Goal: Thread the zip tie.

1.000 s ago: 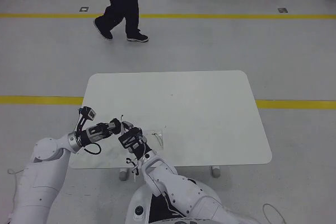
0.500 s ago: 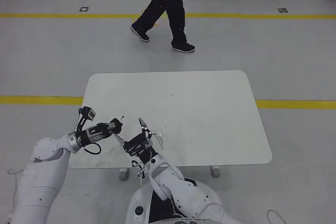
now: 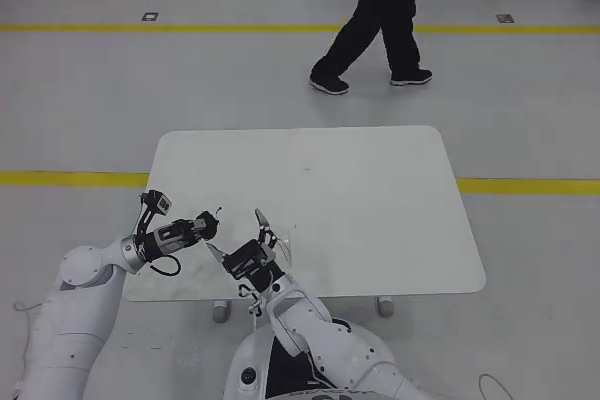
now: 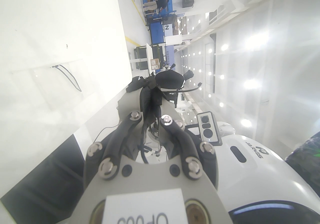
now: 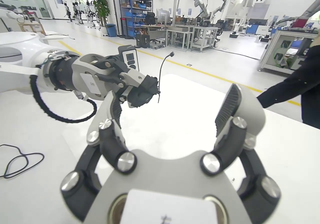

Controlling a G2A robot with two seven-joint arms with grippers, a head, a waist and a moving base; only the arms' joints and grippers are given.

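Right end effector backed off, spread wide | left end effector pinches zip tie

Top view overhead, wrist views close (sharing table)

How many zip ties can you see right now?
2. One zip tie sticks up from the shut left gripper. The other lies at the clear bag on the table; more may be hidden there.
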